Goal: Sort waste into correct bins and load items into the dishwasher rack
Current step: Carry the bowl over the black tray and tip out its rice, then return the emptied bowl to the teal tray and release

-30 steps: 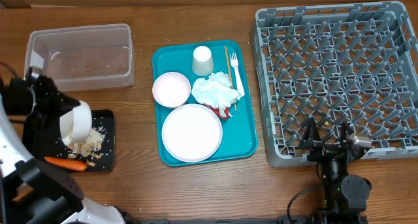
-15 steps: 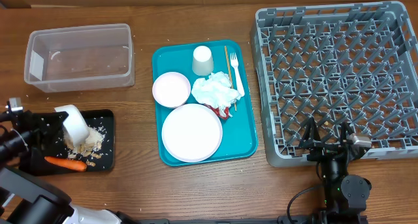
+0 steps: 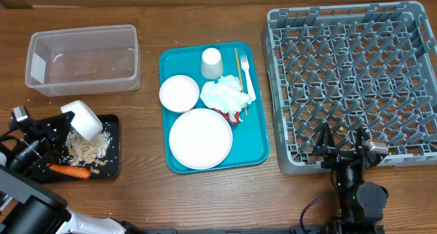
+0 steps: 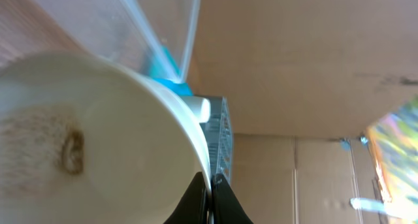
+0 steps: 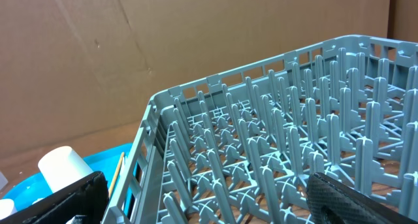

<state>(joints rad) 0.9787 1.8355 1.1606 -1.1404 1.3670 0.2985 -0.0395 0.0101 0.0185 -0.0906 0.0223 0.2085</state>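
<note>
Wooden tabletop [image 3: 147, 193], cardboard wall behind. Left arm reaches in at the front left corner. Left gripper [image 4: 210, 185] is clamped on the rim of a small white bowl [image 3: 83, 119], held tilted over the black tray [image 3: 114, 167] above the beige crumbs [image 3: 89, 147]. Carrot [image 3: 68, 170] lies by that tray's front edge. Clear tub [image 3: 85, 60] sits at back left.

Teal tray [image 3: 256, 135] mid-table carries plate [image 3: 201, 138], second bowl [image 3: 179, 93], cup [image 3: 212, 62], chopstick [image 3: 237, 60], fork [image 3: 247, 77] and napkin [image 3: 222, 94].

Right gripper [image 3: 341, 149] is raised well above the table at the front edge, fingers spread wide and empty, at the rack's [image 3: 355, 77] front wall.
</note>
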